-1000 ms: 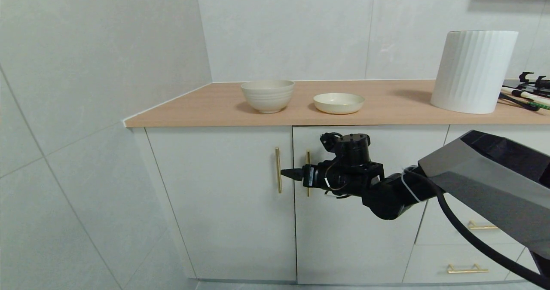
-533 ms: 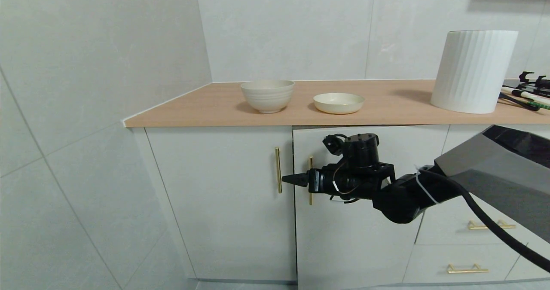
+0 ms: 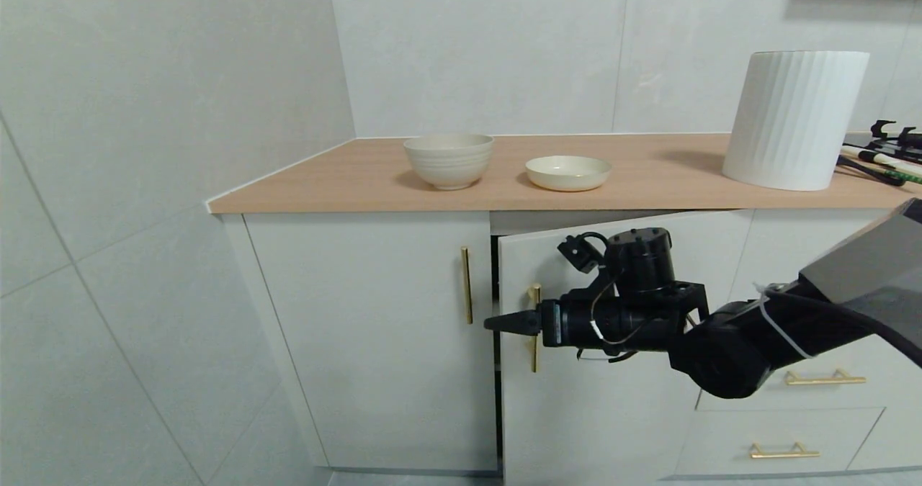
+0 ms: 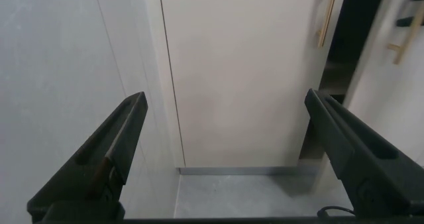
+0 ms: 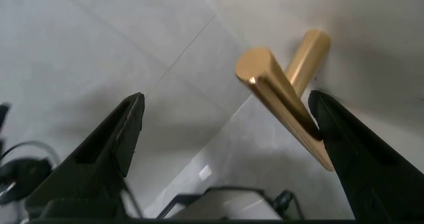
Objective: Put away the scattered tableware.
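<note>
One long wooden counter point(image 3: 346, 176) runs well above the right gripper point(image 3: 513, 322), topping a row of white cabinets. Two doors sit beneath it. The left door point(image 3: 374, 342) is flush, just past that gripper's fingertips. The right door point(image 3: 576, 421) stands ajar behind the gripper, with a dark gap along its edge.

A tall white ribbed container point(image 3: 796, 119) stands on the counter, high above the fingers and far back toward the arm side. The bowl point(image 3: 449, 160) sits upright on the counter, above the right fingertips and a little beyond them. The dish point(image 3: 567, 173) rests near it without touching, above the gripper's body. Both are well apart from the fingers. A few utensils point(image 3: 875, 160) lie on the counter past the container, farthest from the fingertips.

The right gripper is held level, pointing at the seam between the doors. Its fingers point(image 5: 99, 164) are spread wide. The brass handle point(image 5: 285, 98) of the ajar door crosses the space between them, close against one finger; I cannot tell whether it touches. The left handle point(image 3: 467, 284) hangs just beyond the fingertips.

The left gripper point(image 4: 225, 97) sits low, its fingers spread with nothing between them. Ahead of them are the left door and the grey floor point(image 4: 245, 191).
</note>
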{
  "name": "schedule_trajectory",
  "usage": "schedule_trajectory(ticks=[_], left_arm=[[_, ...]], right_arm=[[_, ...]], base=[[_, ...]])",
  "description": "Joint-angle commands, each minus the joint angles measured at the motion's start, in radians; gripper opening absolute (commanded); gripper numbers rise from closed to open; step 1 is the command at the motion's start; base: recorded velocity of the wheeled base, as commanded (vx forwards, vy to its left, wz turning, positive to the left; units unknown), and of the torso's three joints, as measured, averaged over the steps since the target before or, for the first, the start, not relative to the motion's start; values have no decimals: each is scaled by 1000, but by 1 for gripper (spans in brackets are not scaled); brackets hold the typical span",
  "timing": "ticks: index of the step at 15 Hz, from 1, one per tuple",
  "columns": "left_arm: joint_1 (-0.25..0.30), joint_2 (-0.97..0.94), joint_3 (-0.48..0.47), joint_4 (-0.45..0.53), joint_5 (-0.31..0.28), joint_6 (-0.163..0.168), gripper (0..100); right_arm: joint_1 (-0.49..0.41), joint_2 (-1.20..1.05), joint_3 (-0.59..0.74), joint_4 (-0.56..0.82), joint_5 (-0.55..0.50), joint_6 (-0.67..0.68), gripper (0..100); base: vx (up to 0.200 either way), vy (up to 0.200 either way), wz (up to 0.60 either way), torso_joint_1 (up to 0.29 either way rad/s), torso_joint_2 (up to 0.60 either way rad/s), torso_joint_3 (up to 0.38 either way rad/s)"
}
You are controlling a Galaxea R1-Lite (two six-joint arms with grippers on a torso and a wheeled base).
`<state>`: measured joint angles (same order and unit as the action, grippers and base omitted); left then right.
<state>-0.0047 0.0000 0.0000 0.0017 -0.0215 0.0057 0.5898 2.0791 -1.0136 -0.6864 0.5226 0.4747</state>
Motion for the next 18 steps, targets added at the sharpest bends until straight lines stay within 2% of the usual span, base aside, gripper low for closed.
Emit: schedule_trajectory(ticks=[1, 3, 5, 6, 8, 12, 13, 14, 17, 18], left_arm=[[0, 0, 0, 0, 0, 0, 100], [0, 0, 0, 0, 0, 0, 100], [0, 0, 0, 0, 0, 0, 100], [0, 0, 0, 0, 0, 7, 100], [0, 0, 0, 0, -2, 45, 100], [0, 0, 0, -6, -12, 56, 100], [0, 2, -20, -2, -43, 59, 100], [-6, 34, -83, 24, -138, 48, 100], [-20, 324, -331, 89, -347, -33, 100], [-20, 376, -360, 86, -370, -41, 100]], right_arm=[[1, -99, 82, 1, 30, 1, 100], [1, -179, 164, 1, 82, 2, 100], [1, -203, 194, 1, 83, 1, 100], [1, -205, 205, 1, 83, 1, 100], [1, -212, 224, 1, 83, 1, 100], [1, -214, 244, -51, 83, 2, 100], [1, -211, 247, -56, 83, 1, 100], [1, -211, 248, -56, 83, 1, 100], [1, -208, 248, -56, 83, 2, 100], [2, -208, 248, -56, 83, 1, 100]], base=[[0, 0, 0, 0, 0, 0], [0, 0, 0, 0, 0, 0], [0, 0, 0, 0, 0, 0], [0, 0, 0, 0, 0, 0], [0, 0, 0, 0, 0, 0], [0, 0, 0, 0, 0, 0], [0, 0, 0, 0, 0, 0], [0, 0, 0, 0, 0, 0], [0, 0, 0, 0, 0, 0], [0, 0, 0, 0, 0, 0]])
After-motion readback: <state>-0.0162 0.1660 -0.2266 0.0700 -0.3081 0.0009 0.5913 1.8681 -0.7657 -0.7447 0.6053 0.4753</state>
